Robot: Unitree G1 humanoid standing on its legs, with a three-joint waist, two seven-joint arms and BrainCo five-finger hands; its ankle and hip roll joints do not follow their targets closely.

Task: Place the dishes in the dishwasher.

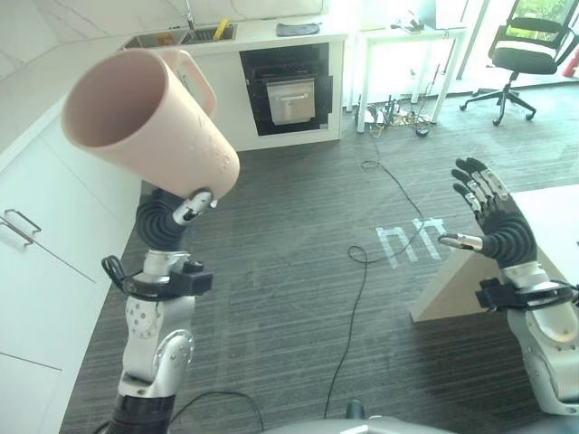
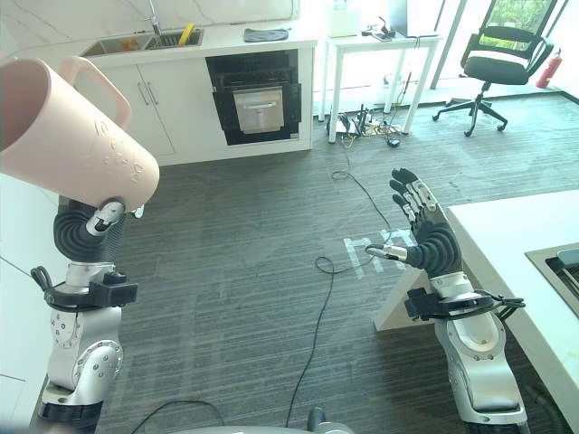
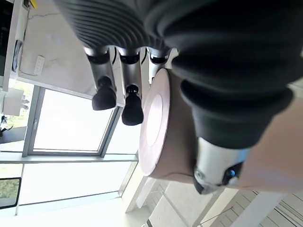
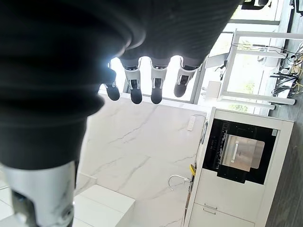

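A large pink mug (image 1: 149, 122) with a handle is held high at the left, tipped so its mouth faces up and left. My left hand (image 1: 166, 221) grips it from below; in the left wrist view the fingers (image 3: 105, 92) lie along one side of the mug (image 3: 163, 127) and the thumb (image 3: 220, 163) presses the other. My right hand (image 2: 425, 231) is raised at the right, open with fingers (image 4: 135, 90) straight and spread, holding nothing. A dark appliance bay with a silver front (image 1: 289, 95) sits in the far cabinets.
White cabinets (image 1: 36, 235) run along the left. A sink (image 1: 181, 38) is set in the far counter. A white counter (image 2: 511, 235) stands at the right. Cables (image 1: 362, 258) trail over the grey floor. A white desk (image 1: 407, 36) and an office chair (image 1: 523, 50) stand at the back right.
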